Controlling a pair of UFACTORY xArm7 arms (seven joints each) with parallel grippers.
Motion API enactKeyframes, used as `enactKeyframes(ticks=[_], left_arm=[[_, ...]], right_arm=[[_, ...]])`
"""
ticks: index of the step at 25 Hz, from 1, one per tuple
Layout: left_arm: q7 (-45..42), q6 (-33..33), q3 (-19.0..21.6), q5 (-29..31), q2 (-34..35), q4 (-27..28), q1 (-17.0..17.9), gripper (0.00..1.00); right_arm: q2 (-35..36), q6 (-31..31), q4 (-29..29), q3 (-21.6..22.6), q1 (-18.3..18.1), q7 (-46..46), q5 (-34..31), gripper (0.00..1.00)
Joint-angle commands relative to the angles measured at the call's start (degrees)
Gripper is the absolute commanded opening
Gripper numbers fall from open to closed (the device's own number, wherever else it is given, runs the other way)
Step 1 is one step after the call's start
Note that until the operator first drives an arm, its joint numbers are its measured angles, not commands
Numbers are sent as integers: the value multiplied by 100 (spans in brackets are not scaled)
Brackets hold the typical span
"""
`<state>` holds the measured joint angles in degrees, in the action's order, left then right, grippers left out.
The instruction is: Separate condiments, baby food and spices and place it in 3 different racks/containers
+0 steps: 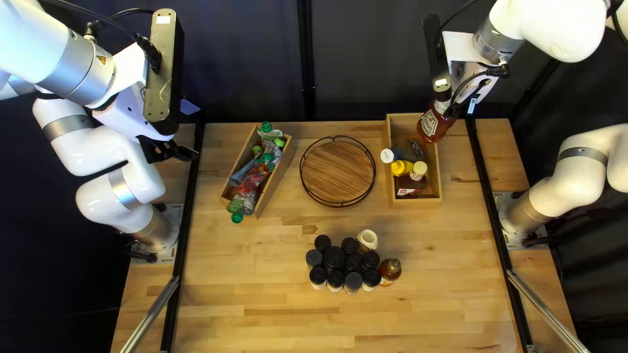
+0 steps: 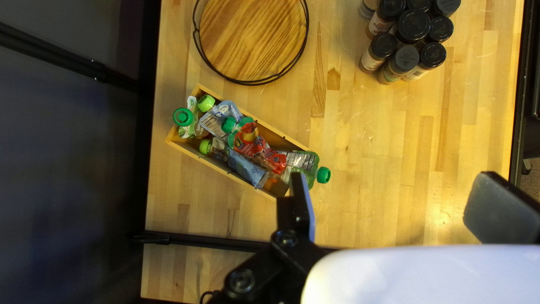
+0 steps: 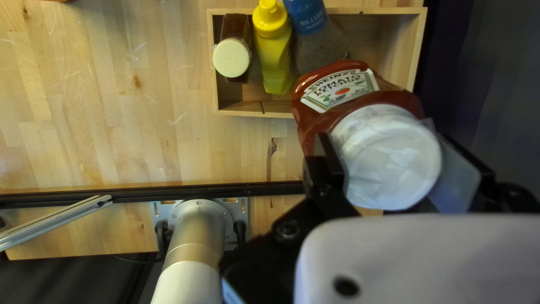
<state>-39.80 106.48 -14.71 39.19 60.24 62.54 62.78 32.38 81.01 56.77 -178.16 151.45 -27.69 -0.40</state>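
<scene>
With my right gripper (image 1: 451,110) I'm pinching the ketchup (image 1: 432,125) by its white cap, a finger pressing on either side of it. The bottle is tilting, its cap toward me and its body reaching away, and in the top left view it's overlapping the far right corner of the right box (image 1: 417,203). I can't tell whether it's touching the wall there. Inside that box the brown bottle (image 3: 233,56), the mustard (image 3: 274,56) and the blue-capped bottle (image 3: 320,48) are standing or leaning in a row, with the ketchup coming in next to the blue-capped one.

My left gripper (image 1: 178,153) is hanging off to the left of the left box (image 1: 281,175) in the top left view; its fingers are spreading wide, gripping nothing. The pouches (image 1: 252,181) are lying heaped in that box, one poking its green cap past the near end.

Between the two boxes the round tray (image 1: 337,171) is sitting bare. Nearer me, the black-lidded jars (image 1: 334,257) are standing bunched on the table (image 1: 261,287), a pale-lidded jar (image 1: 367,240) and an amber bottle (image 1: 390,268) flanking them.
</scene>
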Motion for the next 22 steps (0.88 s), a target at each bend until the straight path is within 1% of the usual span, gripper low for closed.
enactKeyframes(ticks=[1,3,4,6,7,8,10,11,12,13,16,22], left_arm=[[0,0,0,0,0,0,0,100],[0,0,0,0,0,0,0,100],[0,0,0,0,0,0,0,100],[0,0,0,0,0,0,0,100],[0,0,0,0,0,0,0,100],[0,0,0,0,0,0,0,100],[0,0,0,0,0,0,0,100],[0,0,0,0,0,0,0,100],[0,0,0,0,0,0,0,100],[0,0,0,0,0,0,0,100],[0,0,0,0,0,0,0,100],[0,0,0,0,0,0,0,100]], right_arm=[[0,0,0,0,0,0,0,0],[0,0,0,0,0,0,0,0],[-717,-366,427,1202,-1710,-826,1035,0],[-717,-366,427,1202,-1710,-826,1035,0],[-655,-325,441,1411,-2020,-1106,1281,0],[-754,-454,396,110,-313,-566,659,0],[-721,-441,369,563,-925,-838,927,0],[-700,-421,364,887,-1360,-1020,1111,0],[-688,-408,364,1051,-1579,-1108,1202,0],[-685,-405,351,1135,-1691,-1169,1249,0],[-725,-422,357,1078,-1617,-1128,1186,0],[-841,-541,274,1056,-1795,-969,981,0]])
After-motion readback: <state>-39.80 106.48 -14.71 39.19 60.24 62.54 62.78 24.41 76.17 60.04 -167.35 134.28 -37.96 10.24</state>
